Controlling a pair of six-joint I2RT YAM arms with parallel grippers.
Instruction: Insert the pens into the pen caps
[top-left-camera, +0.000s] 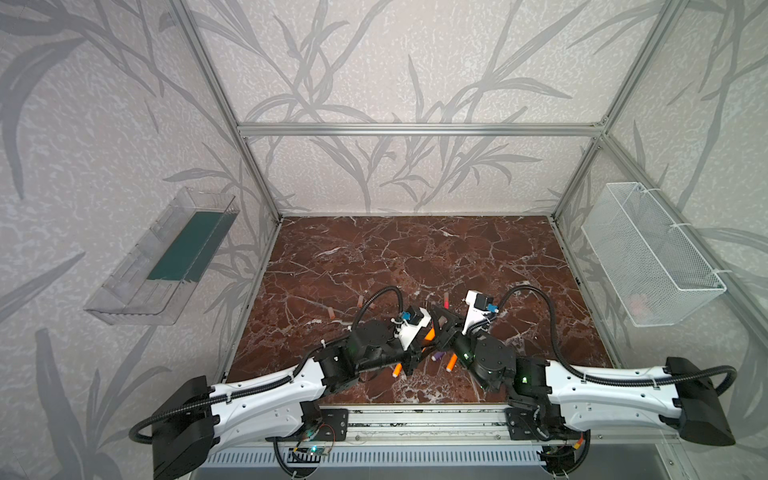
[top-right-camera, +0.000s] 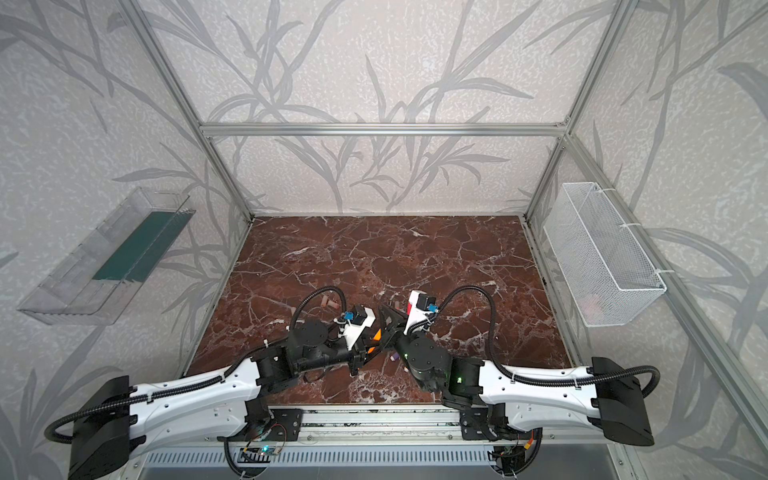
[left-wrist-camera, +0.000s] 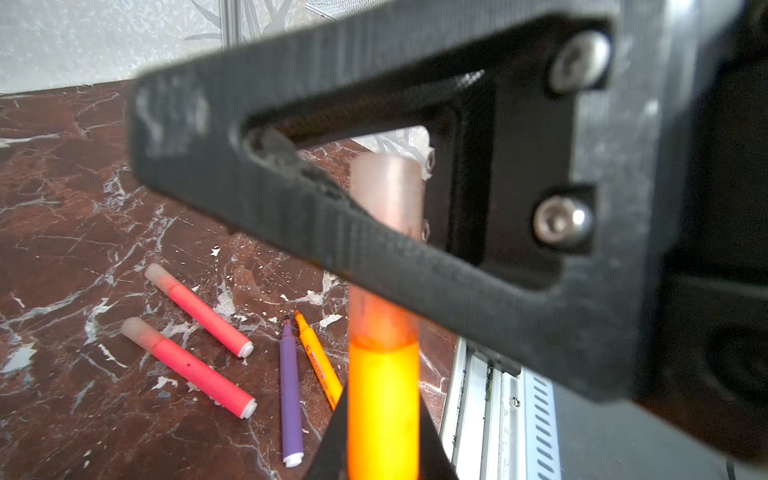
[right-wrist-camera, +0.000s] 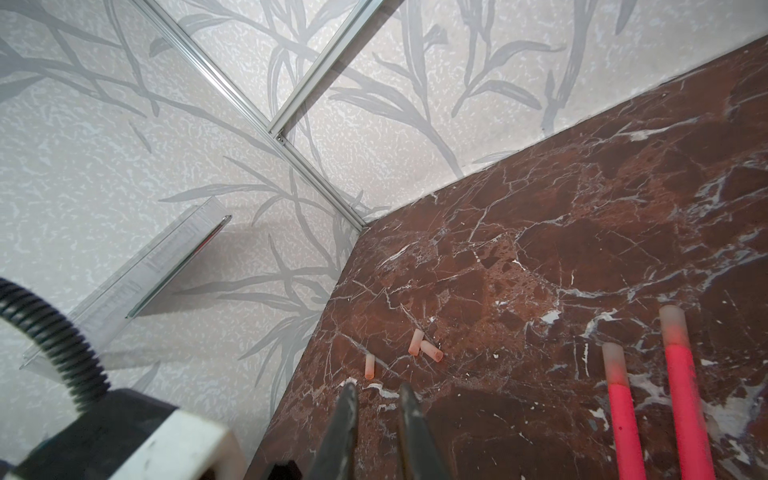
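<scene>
My left gripper (left-wrist-camera: 382, 444) is shut on an orange pen (left-wrist-camera: 382, 407) held upright. A translucent pen cap (left-wrist-camera: 386, 187) sits over its tip, deep between the fingers (left-wrist-camera: 374, 253) of my right gripper (right-wrist-camera: 378, 392), which is shut on it. In both top views the two grippers meet near the front middle, around the held pen (top-left-camera: 430, 333) (top-right-camera: 377, 335). Two pink-red pens (left-wrist-camera: 199, 311) (left-wrist-camera: 191, 368) lie capped on the marble. A purple pen (left-wrist-camera: 289, 395) and an orange pen (left-wrist-camera: 318, 361) lie uncapped beside them. Three loose caps (right-wrist-camera: 369, 366) (right-wrist-camera: 415, 342) (right-wrist-camera: 431, 350) lie farther out.
A clear plastic shelf (top-left-camera: 162, 257) hangs on the left wall and a white mesh basket (top-left-camera: 648, 253) on the right wall. An aluminium rail (top-left-camera: 424, 419) runs along the table's front edge. Another orange pen (top-left-camera: 397, 369) lies under the left arm.
</scene>
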